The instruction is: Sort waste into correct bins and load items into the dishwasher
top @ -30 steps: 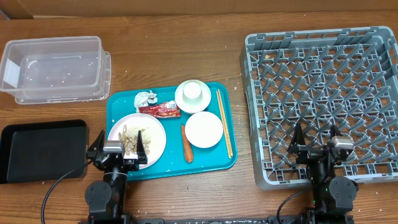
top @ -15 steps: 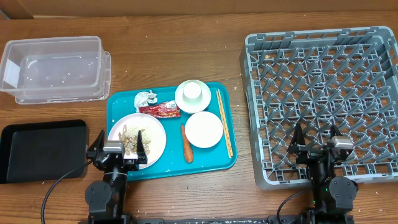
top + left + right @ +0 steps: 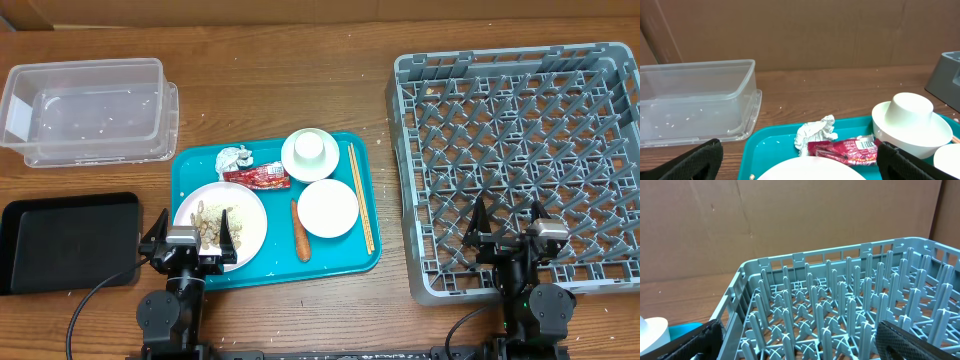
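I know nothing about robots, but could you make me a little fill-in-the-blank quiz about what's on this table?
1. The grey dish rack holds ____ dishes so far.
2. The carrot lies on the ____ tray.
3. The rice scraps sit on a round ____.
4. The left hand and the right hand are both ____, holding nothing.

Missing words: no; teal; plate; open.

Tub [image 3: 160, 100] open-topped; rack [image 3: 400, 120] crowded (upright pegs [image 3: 831, 280]).
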`<state>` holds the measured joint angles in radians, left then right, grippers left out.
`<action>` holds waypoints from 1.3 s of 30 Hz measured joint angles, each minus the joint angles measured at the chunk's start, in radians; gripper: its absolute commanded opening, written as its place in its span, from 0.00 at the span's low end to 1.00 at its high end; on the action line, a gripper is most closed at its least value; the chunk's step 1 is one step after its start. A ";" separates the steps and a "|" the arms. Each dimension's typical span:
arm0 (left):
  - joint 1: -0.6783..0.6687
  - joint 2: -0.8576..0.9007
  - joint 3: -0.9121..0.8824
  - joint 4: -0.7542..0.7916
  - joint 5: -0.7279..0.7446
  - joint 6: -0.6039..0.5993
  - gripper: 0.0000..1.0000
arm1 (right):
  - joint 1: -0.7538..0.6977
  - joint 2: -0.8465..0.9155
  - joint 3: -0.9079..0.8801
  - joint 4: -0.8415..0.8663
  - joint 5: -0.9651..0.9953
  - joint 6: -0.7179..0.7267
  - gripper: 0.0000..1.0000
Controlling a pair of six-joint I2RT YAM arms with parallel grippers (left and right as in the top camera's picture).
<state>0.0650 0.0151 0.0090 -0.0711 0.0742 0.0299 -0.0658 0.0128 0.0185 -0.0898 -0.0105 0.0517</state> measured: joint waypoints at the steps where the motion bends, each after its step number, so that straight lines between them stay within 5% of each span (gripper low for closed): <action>1: 0.000 0.000 0.000 0.000 0.000 0.000 1.00 | 0.000 0.000 0.000 0.000 0.000 0.000 1.00; 28: 0.000 0.000 0.000 0.000 0.000 0.000 1.00 | 0.000 0.000 0.000 0.010 -0.008 0.002 1.00; 33: 0.000 0.000 0.000 0.000 0.000 0.000 1.00 | 0.000 0.000 0.000 0.148 -0.215 0.087 1.00; 39: 0.000 0.000 0.000 0.000 0.000 0.000 1.00 | 0.000 -0.002 0.000 0.295 -0.661 0.375 1.00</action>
<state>0.0647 0.0151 0.0090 -0.0711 0.0742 0.0299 -0.0658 0.0105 0.0185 0.2050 -0.6716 0.4263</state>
